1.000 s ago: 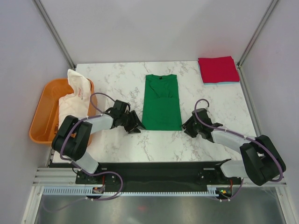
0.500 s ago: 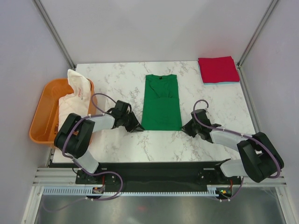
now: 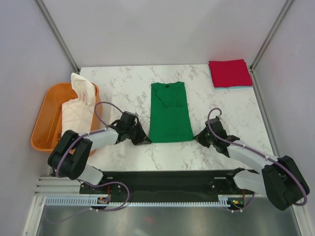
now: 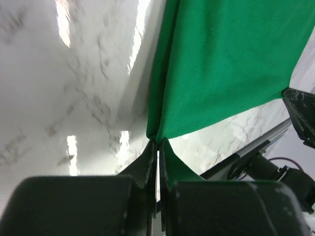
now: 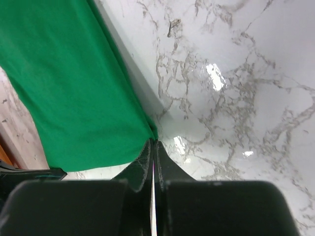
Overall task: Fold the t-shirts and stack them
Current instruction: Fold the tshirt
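The left gripper [image 4: 157,141] is closed, its tips pinched on the near left corner of the green t-shirt [image 3: 170,112]. The right gripper [image 5: 152,143] is likewise clamped on the near right corner. From both, the shirt runs away across the table [image 3: 123,88], long axis from hem to collar, each arm equally near. A soft, matte, narrow strip is formed, set against glossy marbled stone. A hem-to-collar fold is judged next. A red t-shirt [image 3: 230,73] lies folded at the far right corner.
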{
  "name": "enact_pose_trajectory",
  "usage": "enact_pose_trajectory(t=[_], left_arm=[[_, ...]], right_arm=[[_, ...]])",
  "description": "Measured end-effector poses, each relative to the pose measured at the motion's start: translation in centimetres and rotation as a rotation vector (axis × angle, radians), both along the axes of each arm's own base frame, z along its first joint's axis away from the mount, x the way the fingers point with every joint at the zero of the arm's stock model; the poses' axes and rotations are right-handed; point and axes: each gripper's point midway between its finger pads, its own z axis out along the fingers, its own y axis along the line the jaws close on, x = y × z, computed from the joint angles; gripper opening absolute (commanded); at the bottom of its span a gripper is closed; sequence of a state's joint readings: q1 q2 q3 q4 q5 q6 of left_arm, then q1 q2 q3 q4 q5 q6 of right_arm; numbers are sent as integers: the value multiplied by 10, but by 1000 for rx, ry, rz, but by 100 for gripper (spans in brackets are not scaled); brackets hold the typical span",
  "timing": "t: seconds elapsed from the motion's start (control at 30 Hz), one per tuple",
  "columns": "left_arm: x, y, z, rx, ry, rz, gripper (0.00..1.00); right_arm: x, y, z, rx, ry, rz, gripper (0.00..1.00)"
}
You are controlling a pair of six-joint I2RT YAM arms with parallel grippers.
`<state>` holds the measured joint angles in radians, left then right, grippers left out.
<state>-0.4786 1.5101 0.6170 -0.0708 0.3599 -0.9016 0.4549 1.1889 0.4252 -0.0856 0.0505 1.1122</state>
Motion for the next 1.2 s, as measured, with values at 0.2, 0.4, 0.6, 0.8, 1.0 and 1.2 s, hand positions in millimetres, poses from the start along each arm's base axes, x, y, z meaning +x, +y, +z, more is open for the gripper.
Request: enact_pose_trajectory(t=[0.2,0.4,0.6,0.8,1.0,1.2], left_arm=[[-29,-8,16,-36,-22,-25,2],[-55,-9,26,-64,-19,-31,2],[-70,-17,42,-89,-40,-59,2],[-59,-22,54,-68,-25,-36,2],[-11,-28,87,-44,-67,14,2],[53,-17,112,-27,-126,89,2]], right_arm=[[-17,-8,15,-1,-56,33,0],[-38,-10,28,15,-87,65,0],[-47,-15,39,20,-118,74,0],[-39,-18,44,-51,-100,86,0],[2,-13,71,-148,-145,96,0],[61,4,103,-211,-203,120,0]])
